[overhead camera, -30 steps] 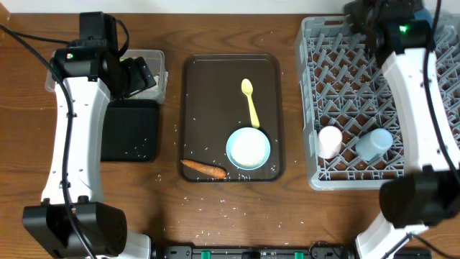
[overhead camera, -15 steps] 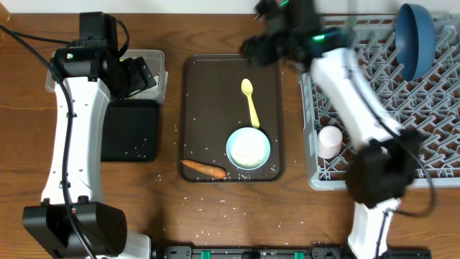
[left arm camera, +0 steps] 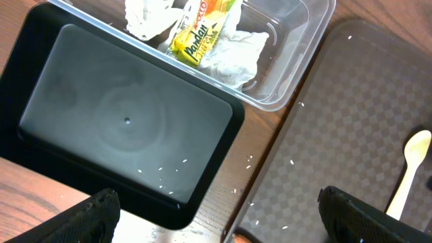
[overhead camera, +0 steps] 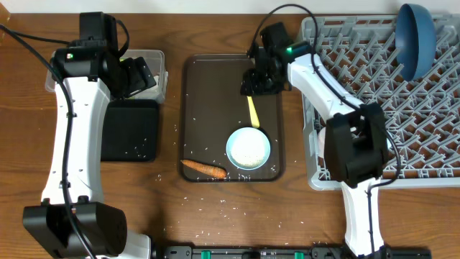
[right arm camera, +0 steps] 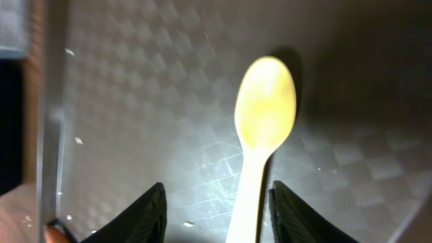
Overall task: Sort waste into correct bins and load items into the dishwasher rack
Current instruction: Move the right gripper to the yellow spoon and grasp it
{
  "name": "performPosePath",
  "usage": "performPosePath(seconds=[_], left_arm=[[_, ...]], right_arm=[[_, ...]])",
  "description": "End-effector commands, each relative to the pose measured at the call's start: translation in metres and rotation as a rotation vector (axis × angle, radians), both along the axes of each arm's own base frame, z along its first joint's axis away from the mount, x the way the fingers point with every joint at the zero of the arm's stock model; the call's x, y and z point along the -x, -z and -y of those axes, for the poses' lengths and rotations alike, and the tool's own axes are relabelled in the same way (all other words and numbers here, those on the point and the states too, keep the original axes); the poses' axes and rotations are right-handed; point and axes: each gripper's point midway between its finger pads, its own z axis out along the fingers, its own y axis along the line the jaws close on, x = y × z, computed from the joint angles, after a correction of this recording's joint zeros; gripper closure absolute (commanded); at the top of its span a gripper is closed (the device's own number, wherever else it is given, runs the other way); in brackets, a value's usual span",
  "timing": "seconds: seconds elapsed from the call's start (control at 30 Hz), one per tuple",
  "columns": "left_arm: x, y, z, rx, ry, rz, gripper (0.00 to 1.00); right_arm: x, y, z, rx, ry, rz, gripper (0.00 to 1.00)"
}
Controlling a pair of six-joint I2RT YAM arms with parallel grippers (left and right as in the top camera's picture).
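We see the right gripper (right arm camera: 217, 199) low over the far end of the brown serving tray (overhead camera: 208, 93). Its jaws are parted and grip nothing. The yellow spoon (right arm camera: 264, 115) lies flat on the tray with its handle running between the 2 fingers (right arm camera: 147, 212), a gap showing on each side (whether the fingertips touch the tray we cannot tell). From overhead, the spoon's bowl end is hidden under that gripper. Its handle points toward the pale blue bowl (overhead camera: 249, 148), which sits upright near the tray's front edge with the handle tip at its rim. The carrot (overhead camera: 203, 169) lies in the tray's near-left corner, just beside the bowl.

The left gripper (left arm camera: 226, 219) hangs over the black tray (left arm camera: 121, 115), jaws wide apart and empty. Just behind the black tray is the clear tub (left arm camera: 297, 61), holding crumpled tissues (left arm camera: 233, 57) and the yellow-green wrapper (left arm camera: 196, 34). A few rice grains (left arm camera: 162, 177) speckle the black tray, and more lie on the table (overhead camera: 21, 144). In the grey rack (overhead camera: 417, 129), the dark blue plate (overhead camera: 417, 32) stands on edge at the far right corner.
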Motion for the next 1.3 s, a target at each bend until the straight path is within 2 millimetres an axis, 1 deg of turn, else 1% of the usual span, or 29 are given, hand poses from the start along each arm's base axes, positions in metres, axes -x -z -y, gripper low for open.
performPosePath(seconds=[0.0,0.17,0.33,0.43,0.6,0.73,0.83,0.97,1.03,1.1,1.27], left_arm=[[0.001,-0.003,-0.003,-0.012,-0.006,0.004,0.04],[0.001,-0.003,-0.003,-0.012,-0.006,0.004,0.04],[0.001,-0.003,-0.003,-0.012,-0.006,0.004,0.04],[0.001,-0.003,-0.003,-0.012,-0.006,0.004,0.04],[0.001,-0.003,-0.003,-0.012,-0.006,0.004,0.04],[0.001,-0.003,-0.003,-0.012,-0.006,0.004,0.04],[0.001,-0.003,-0.003,-0.012,-0.006,0.004,0.04],[0.001,-0.003,-0.003,-0.012,-0.006,0.004,0.04],[0.001,-0.003,-0.003,-0.012,-0.006,0.004,0.04],[0.001,-0.003,-0.003,-0.012,-0.006,0.004,0.04],[0.001,-0.003,-0.003,-0.012,-0.006,0.004,0.04]], right_arm=[[0.006,0.017,-0.001,0.001,0.017,-0.062,0.55],[0.004,0.029,0.013,0.059,0.041,-0.064,0.55],[0.006,0.041,0.007,0.052,0.030,-0.045,0.56],[0.008,0.051,0.007,0.051,0.037,-0.047,0.57],[0.013,0.063,0.007,0.042,0.065,-0.064,0.66],[0.020,0.071,0.006,0.033,0.072,-0.086,0.78],[0.025,0.075,0.007,0.040,0.070,-0.102,0.82],[0.027,0.075,0.006,0.035,0.065,-0.107,0.85],[0.027,0.075,0.005,0.035,0.065,-0.106,0.91],[0.027,0.075,0.005,0.035,0.065,-0.107,0.99],[0.024,0.072,0.002,0.014,0.046,-0.092,0.99]])
